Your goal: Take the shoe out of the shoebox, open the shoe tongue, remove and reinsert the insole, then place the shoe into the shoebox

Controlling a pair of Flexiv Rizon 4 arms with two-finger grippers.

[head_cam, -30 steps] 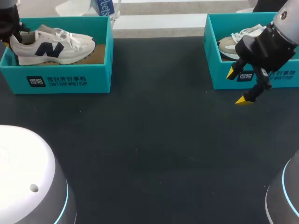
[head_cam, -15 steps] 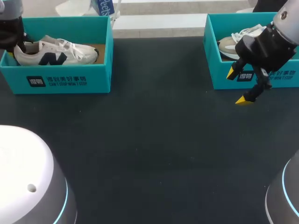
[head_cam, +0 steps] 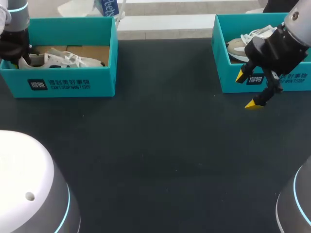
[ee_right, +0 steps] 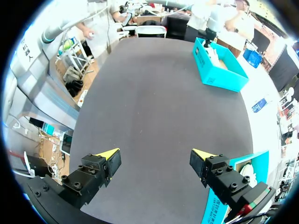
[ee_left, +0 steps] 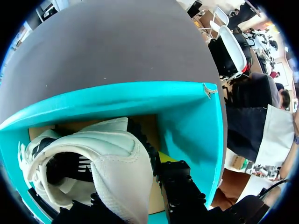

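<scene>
Looking at the head view, you find the white lace-up sneaker with a dark side logo (head_cam: 63, 60) sitting low inside the teal cardboard shoebox on the left (head_cam: 73, 82). Its heel is at the box's outer end and its toe points toward the middle of the dark counter (head_cam: 160, 145).

Your left end effector (head_cam: 18, 57) is down in that box. In its wrist view the left end effector (ee_left: 135, 196) pinches the sneaker (ee_left: 117, 158) at the heel, one finger (ee_left: 180, 186) between the heel and the box's end wall (ee_left: 187, 116).

Your right end effector (head_cam: 249, 90) hangs over the counter just in front of the second teal shoebox (head_cam: 272, 80), which holds a beige-and-white sneaker (head_cam: 243, 46). From its wrist, the right end effector (ee_right: 155, 158) has its yellow tips spread wide with nothing between them.
</scene>
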